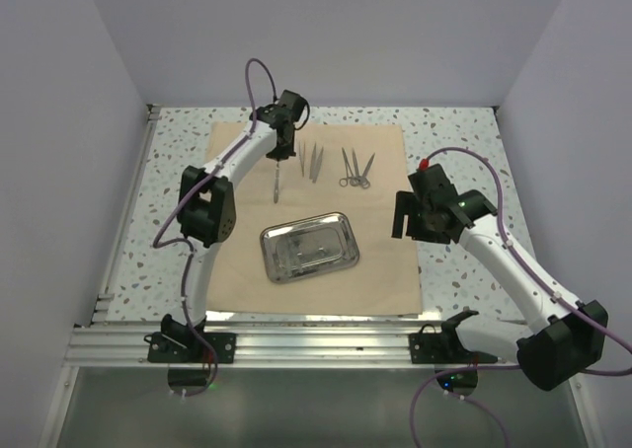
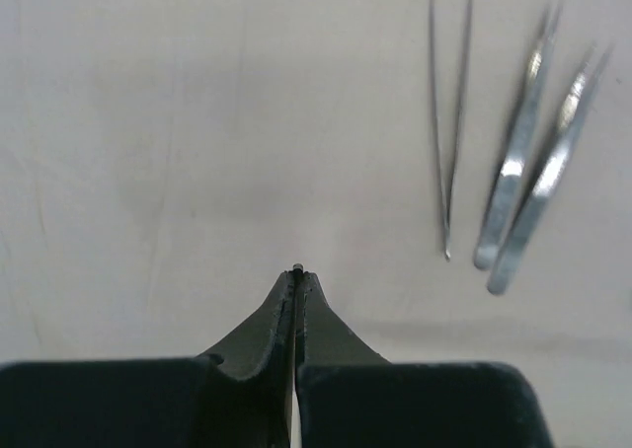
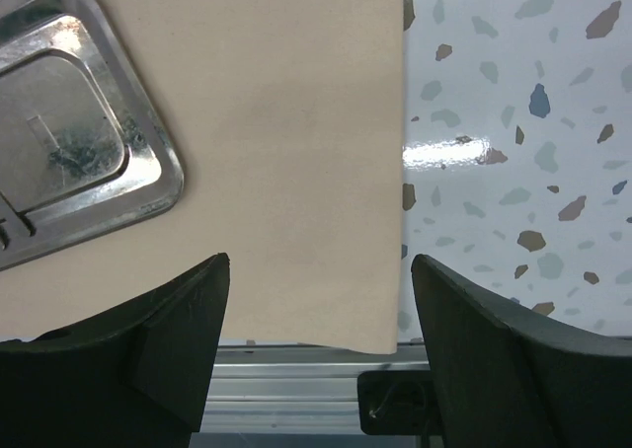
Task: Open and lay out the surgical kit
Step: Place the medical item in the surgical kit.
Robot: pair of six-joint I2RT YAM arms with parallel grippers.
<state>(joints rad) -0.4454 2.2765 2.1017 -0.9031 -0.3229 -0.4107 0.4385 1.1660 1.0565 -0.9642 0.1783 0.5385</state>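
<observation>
The tan cloth wrap (image 1: 385,261) lies spread flat on the table. On it sits the shiny steel tray (image 1: 309,246), also seen at the top left of the right wrist view (image 3: 59,132). Tweezers (image 1: 310,161) and scissor-like tools (image 1: 355,169) lie in a row at the cloth's far part. My left gripper (image 1: 282,155) is shut on a slim metal instrument (image 1: 277,184) left of that row; its end shows between the fingertips (image 2: 297,267). Thin tweezers (image 2: 449,122) and two broader ones (image 2: 523,162) lie to its right. My right gripper (image 1: 407,216) hangs open and holds nothing, above the cloth's right edge (image 3: 318,265).
Speckled terrazzo table (image 3: 513,122) shows to the right of the cloth. An aluminium rail (image 1: 316,344) runs along the near edge, carrying both arm bases. White walls close in the left, right and far sides.
</observation>
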